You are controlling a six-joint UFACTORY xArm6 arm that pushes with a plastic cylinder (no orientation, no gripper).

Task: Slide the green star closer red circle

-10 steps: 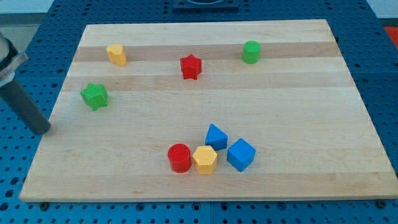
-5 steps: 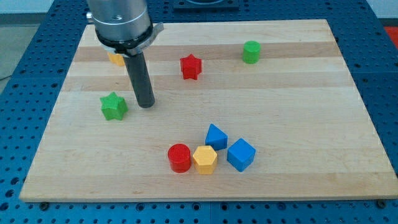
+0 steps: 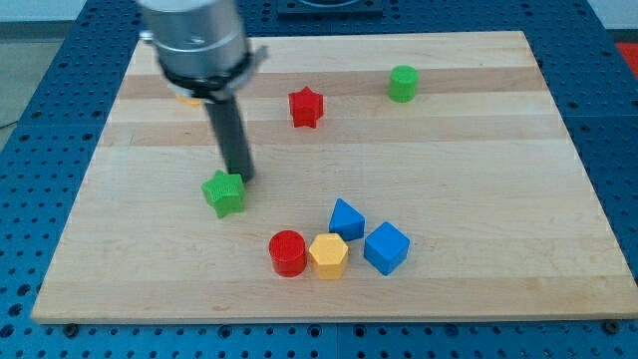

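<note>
The green star [image 3: 224,192] lies on the wooden board [image 3: 478,170], left of the middle. The red circle [image 3: 287,252] stands lower and to the right of it, apart from it. My tip [image 3: 241,179] touches the star's upper right side. The dark rod rises from there to the view's top left.
A yellow hexagon [image 3: 328,256] touches the red circle's right side. A blue triangular block [image 3: 346,218] and a blue cube [image 3: 386,247] lie right of that. A red star [image 3: 306,107] and a green cylinder [image 3: 403,83] lie near the top. A yellow block [image 3: 182,97] is mostly hidden behind the arm.
The green star has slid down and right, from the board's left edge toward the red circle. My tip swung from off the board's left to the star's upper right.
</note>
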